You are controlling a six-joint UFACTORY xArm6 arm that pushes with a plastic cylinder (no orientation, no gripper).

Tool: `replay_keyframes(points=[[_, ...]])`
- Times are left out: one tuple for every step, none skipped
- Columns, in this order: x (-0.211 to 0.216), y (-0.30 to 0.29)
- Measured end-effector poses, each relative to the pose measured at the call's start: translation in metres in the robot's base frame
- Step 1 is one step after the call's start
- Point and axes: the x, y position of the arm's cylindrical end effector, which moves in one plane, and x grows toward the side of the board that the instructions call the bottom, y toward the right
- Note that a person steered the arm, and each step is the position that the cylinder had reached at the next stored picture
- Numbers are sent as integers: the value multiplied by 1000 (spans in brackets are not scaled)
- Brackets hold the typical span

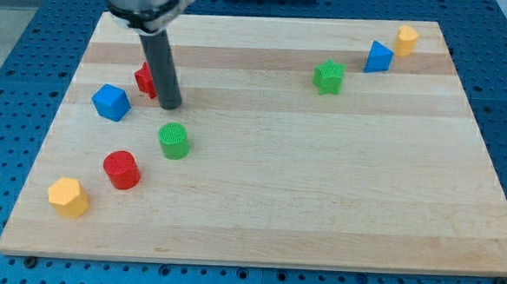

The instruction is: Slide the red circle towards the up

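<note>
The red circle [122, 170] is a short red cylinder near the view's lower left of the wooden board [320, 189]. My tip [170, 105] is the lower end of a dark rod coming down from the view's top left. It stands above and to the right of the red circle, well apart from it. A green circle [173, 141] lies between the tip and the red circle, just below the tip. A second red block [145, 80] sits right beside the rod on its left, partly hidden by it.
A blue cube [111, 102] lies left of the tip. A yellow block [68, 197] sits at the lower left corner. At the upper right are a green block [329, 77], a blue block [378, 58] and a yellow block [406, 40].
</note>
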Motion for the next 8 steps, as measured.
replay_keyframes(points=[[25,39],[48,72],[87,66],[124,25],[143,-19],[149,-50],[140,-60],[123,-62]])
